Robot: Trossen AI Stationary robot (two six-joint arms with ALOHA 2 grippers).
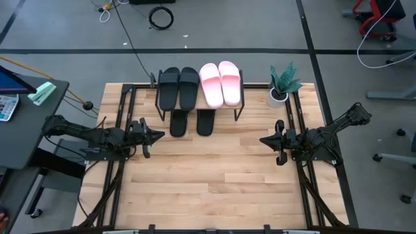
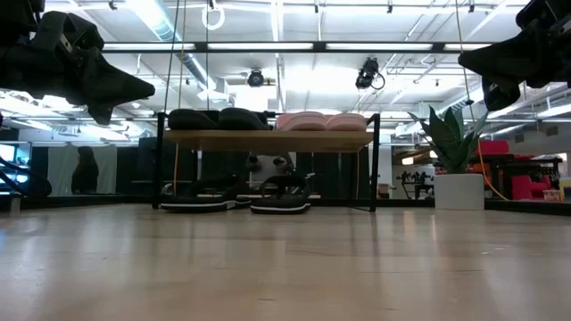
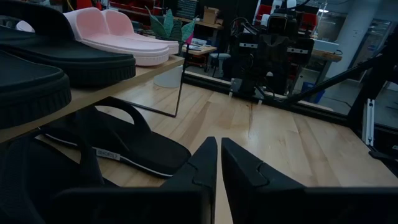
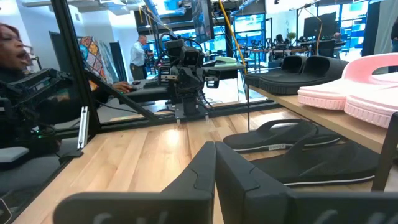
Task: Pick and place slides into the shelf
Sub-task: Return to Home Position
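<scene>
The shelf (image 1: 198, 104) stands at the table's far edge on thin black legs. On its plank lie two black slides (image 1: 179, 86) and two pale pink slides (image 1: 220, 82). Two more black slides (image 1: 191, 122) rest flat on the tabletop beneath it, toes sticking out toward the near side; the low view shows them under the plank (image 2: 234, 198). My left gripper (image 1: 160, 136) hovers shut at the table's left side, pointing right. My right gripper (image 1: 262, 140) hovers shut at the right side, pointing left. Neither touches anything.
A potted plant (image 1: 281, 85) in a white pot stands at the far right corner beside the shelf. Black frame rails (image 1: 119, 123) run along both table sides under the arms. Bare wood lies between the grippers and toward the near edge. People show in the room beyond.
</scene>
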